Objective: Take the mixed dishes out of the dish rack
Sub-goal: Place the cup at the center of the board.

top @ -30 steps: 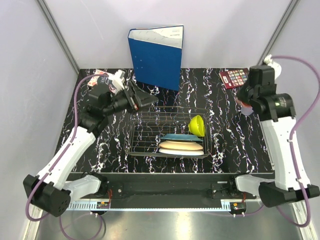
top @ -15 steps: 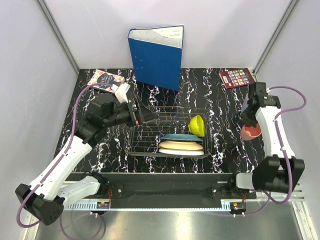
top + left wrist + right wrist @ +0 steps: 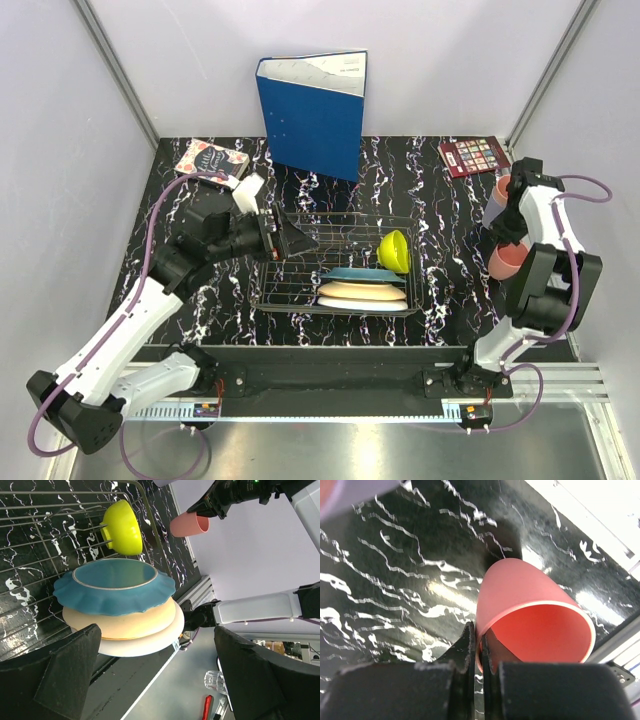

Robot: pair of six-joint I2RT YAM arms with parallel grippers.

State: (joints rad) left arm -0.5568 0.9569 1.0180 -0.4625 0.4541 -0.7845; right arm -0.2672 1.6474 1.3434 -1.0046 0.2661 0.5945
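**Pink cup parked out on the right, plates still waiting in the rack**

The black marbled table [image 3: 440, 190] has the blue binder [image 3: 315, 115] standing at the back, out of everyone's way. The dish rack [image 3: 290, 278] sits mid-table. What's left in it is bunched at its right end: white plate [image 3: 145, 644], cream plate [image 3: 131, 622] and teal plate [image 3: 115, 587] nested one against the next. The yellow-green bowl [image 3: 122, 527] is tipped on its side against the wires just beyond them.

The left gripper [image 3: 296, 238] hangs over the rack's far left corner with its jaws wide apart and nothing in them. It's aimed down the rack at the plates, so I'd guess it's lining up the next grab.

The right gripper [image 3: 477, 642] is pinched tight on the wall of a pink cup [image 3: 530, 605], one finger inside and one outside, which makes sense for a thin rim. The cup is tilted, low by the table's right edge and well apart from the rack. I can't tell if it's touching down.

Compared with half a second back, the right arm has folded in toward its base while the cup barely moved. The left gripper has crept a bit further over the rack. The racked dishes haven't budged.
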